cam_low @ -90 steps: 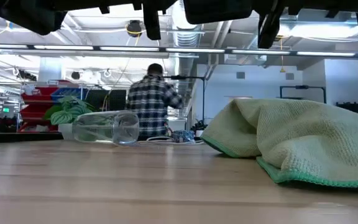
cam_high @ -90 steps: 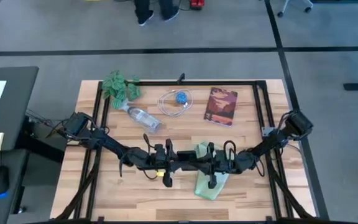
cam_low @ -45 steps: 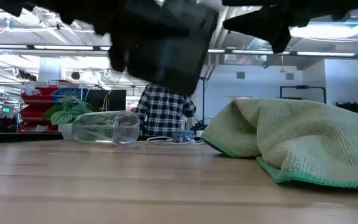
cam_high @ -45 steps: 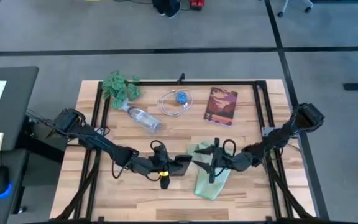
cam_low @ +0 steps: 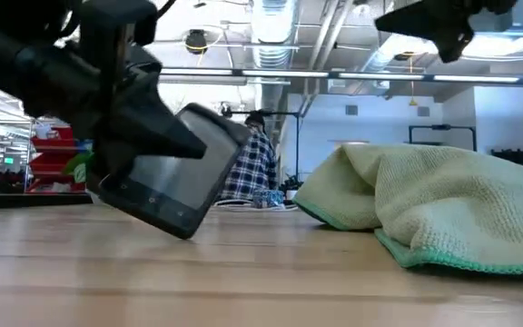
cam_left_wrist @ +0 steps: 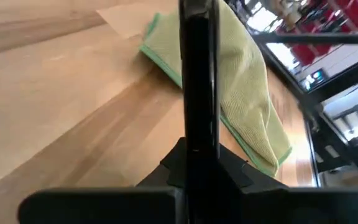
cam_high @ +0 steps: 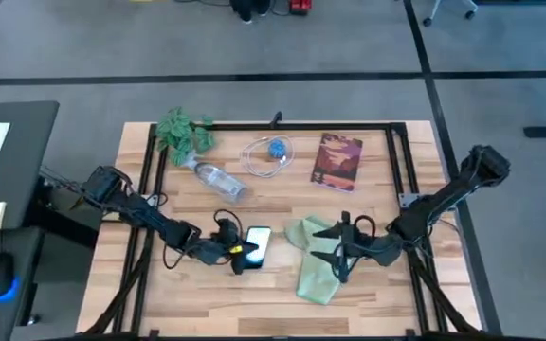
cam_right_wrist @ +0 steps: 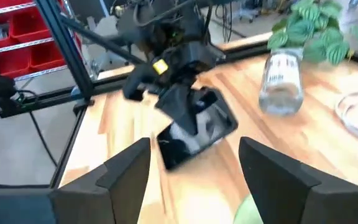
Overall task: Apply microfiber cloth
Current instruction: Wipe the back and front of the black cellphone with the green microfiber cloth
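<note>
Start with the wooden table (cam_high: 377, 152): it carries everything, and the work sits along its front half between your two arms. The biggest loose item there is the microfiber cloth (cam_high: 316, 260), lying rumpled on the boards just right of centre. Its long axis runs front to back with a slight lean. The fuller, bunched end points toward the far side and the narrower tail toward the front edge. In the low view it sits as a soft mound with a folded hem resting on the wood (cam_low: 443, 213).

Your right gripper (cam_high: 337, 254) hovers directly over the cloth's middle. Its fingers (cam_right_wrist: 126, 171) are spread wide with nothing between them, so I judge it is pointing across toward the phone rather than already gripping.

Your left gripper (cam_high: 238, 251) sits just left of the cloth, clamped on the black phone (cam_high: 256, 244). The low view shows the phone tilted (cam_low: 175, 186), lower end close to the table, though I cannot tell whether it touches. The left wrist view has it edge-on between the fingers (cam_left_wrist: 197, 81). Held that way, its screen is likely being offered toward the cloth side for wiping.

Farther back lie the book (cam_high: 336, 161), clear bottle (cam_high: 219, 180), cable coil (cam_high: 267, 154) and artificial plant (cam_high: 184, 131), well apart from the work.
</note>
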Motion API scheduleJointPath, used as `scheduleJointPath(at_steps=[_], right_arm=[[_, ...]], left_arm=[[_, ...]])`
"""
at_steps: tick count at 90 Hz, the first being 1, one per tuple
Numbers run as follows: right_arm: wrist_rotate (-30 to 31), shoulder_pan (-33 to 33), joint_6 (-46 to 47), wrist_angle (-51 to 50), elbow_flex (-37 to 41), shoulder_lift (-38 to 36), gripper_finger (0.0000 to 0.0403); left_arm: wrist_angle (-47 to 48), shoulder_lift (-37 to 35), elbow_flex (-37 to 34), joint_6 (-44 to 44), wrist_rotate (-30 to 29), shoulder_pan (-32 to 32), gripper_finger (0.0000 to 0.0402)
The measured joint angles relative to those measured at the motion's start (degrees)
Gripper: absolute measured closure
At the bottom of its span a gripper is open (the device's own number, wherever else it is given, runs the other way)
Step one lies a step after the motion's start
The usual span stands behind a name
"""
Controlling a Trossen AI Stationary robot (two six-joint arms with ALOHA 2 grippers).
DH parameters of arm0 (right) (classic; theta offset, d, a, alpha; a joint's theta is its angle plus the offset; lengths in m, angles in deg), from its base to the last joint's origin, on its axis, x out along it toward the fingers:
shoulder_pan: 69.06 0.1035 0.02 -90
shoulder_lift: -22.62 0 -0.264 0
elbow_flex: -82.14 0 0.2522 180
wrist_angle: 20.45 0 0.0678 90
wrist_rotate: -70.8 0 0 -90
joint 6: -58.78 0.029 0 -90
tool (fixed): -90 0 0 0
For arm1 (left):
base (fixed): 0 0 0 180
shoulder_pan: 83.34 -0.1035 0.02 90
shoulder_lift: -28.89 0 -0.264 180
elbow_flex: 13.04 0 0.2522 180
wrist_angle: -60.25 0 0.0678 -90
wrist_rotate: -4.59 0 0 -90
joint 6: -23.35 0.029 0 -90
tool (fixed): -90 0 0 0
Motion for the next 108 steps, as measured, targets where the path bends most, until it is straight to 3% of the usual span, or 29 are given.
scheduleJointPath(at_steps=[16,37,54,98,108], right_arm=[[-0.1,0.5,1.8,-2.1,0.0,-0.9,0.0182],[-0.2,0.1,2.3,-2.2,0.0,-0.9,0.0182],[-0.3,-0.3,2.3,-2.3,0.0,-0.9,0.0182],[-3.3,-0.3,3.3,-3.9,0.0,-0.8,0.0182],[-3.3,-0.5,3.2,-3.9,0.0,-0.8,0.0182]], left_arm=[[-13.8,0.2,-7.8,3.2,-0.1,-0.7,0.0365],[-27.2,0.2,-17.5,3.9,2.1,-1.1,0.0248],[-28.3,0.2,-20.4,0.5,6.5,-0.2,0.0177],[-32.9,-0.7,-26.0,-4.1,8.1,0.8,0.0168],[-29.9,-2.5,-26.1,-5.3,7.9,0.7,0.0168]])
